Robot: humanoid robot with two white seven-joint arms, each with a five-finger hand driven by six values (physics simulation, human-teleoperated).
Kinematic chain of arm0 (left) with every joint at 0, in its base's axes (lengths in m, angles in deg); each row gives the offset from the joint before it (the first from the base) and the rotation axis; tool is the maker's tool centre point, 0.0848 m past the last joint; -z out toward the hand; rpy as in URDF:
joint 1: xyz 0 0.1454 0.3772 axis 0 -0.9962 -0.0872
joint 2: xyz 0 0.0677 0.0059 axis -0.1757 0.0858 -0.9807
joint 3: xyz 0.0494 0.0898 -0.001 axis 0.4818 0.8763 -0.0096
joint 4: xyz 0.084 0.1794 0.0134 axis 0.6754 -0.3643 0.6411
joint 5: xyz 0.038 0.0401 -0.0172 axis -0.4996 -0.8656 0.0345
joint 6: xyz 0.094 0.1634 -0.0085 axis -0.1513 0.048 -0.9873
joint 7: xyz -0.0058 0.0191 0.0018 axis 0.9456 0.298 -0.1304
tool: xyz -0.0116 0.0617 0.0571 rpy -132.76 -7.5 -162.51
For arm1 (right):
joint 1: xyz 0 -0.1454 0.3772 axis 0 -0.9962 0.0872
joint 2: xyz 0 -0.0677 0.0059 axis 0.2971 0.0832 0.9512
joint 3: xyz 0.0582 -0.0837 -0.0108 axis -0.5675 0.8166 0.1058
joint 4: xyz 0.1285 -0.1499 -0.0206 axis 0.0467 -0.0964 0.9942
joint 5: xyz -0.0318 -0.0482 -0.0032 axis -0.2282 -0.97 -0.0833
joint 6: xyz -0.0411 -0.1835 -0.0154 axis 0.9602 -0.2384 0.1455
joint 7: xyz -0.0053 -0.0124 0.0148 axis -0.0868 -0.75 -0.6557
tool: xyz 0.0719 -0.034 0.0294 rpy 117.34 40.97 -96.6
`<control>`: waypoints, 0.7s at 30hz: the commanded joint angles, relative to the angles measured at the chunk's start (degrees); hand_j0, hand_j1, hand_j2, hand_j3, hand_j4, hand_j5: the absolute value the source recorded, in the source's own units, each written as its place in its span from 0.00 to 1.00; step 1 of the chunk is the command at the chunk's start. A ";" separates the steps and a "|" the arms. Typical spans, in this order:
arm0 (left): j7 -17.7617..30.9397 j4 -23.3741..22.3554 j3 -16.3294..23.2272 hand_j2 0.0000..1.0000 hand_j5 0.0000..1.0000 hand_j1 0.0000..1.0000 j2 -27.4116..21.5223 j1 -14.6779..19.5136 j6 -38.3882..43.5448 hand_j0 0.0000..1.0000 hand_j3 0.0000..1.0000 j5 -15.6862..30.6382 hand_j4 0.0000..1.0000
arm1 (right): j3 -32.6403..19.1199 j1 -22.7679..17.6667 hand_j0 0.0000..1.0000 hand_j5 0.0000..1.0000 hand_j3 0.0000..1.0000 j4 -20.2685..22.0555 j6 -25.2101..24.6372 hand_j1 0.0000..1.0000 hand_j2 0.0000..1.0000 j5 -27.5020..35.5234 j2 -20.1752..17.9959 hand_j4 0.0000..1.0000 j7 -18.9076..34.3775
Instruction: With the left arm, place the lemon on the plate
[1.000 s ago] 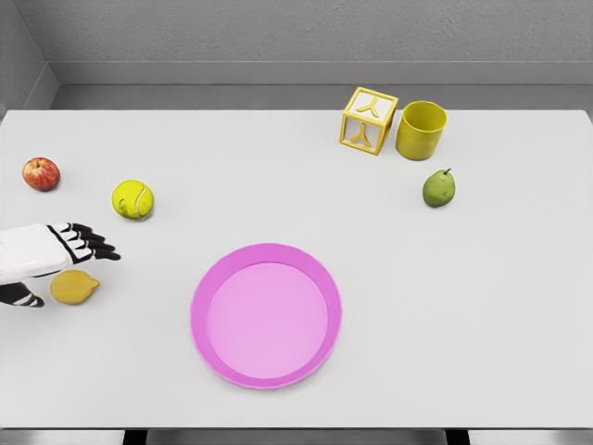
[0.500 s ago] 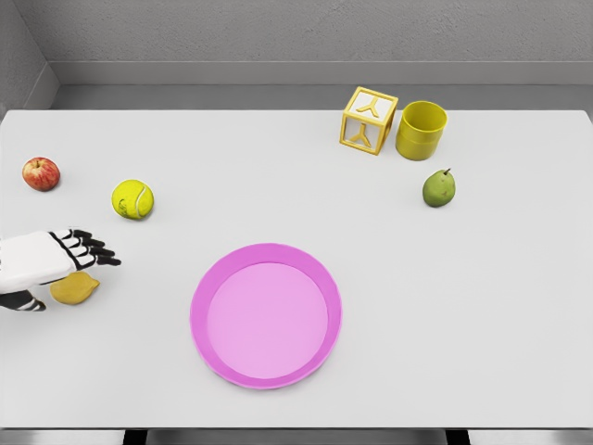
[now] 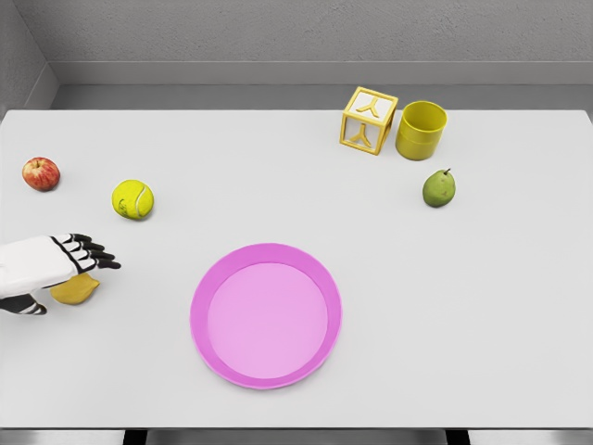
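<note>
The yellow lemon (image 3: pixel 78 291) lies on the white table at the far left, with its upper left part hidden under my left hand (image 3: pixel 72 276). The white hand comes in from the left edge and hovers low over the lemon. Its black fingers (image 3: pixel 90 252) stretch out to the right above the fruit, and the thumb shows below and left of it. The fingers are spread and do not wrap the lemon. The round pink plate (image 3: pixel 266 320) sits right of the lemon near the table's front, with nothing on it. The right arm is out of view.
A tennis ball (image 3: pixel 132 198) and a red apple (image 3: pixel 41 173) lie behind the hand at the left. At the back right stand a yellow letter block (image 3: pixel 368 120) and a yellow cup (image 3: pixel 421 130), with a green pear (image 3: pixel 439 188) in front of them.
My left hand has sunk lower over the lemon and now covers more of it. The lemon and the other objects have not moved.
</note>
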 commanded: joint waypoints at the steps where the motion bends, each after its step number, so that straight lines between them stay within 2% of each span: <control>1: -0.03 -0.04 -0.15 1.00 1.00 1.00 0.69 0.00 0.12 1.00 1.00 -0.67 1.00 | -0.01 0.00 1.00 1.00 1.00 -0.04 0.00 1.00 1.00 0.01 0.00 1.00 0.01; 2: -0.03 -0.04 -0.24 1.00 1.00 1.00 1.39 0.09 0.12 1.00 1.00 -2.07 1.00 | -0.01 -0.09 1.00 1.00 1.00 0.05 0.00 1.00 1.00 0.01 0.00 1.00 0.01; 21: -0.29 -2.06 0.03 0.99 0.99 0.99 2.36 0.35 0.12 0.99 0.99 -2.34 0.99 | -0.01 0.00 1.00 1.00 1.00 0.04 0.00 1.00 1.00 0.01 0.00 1.00 0.01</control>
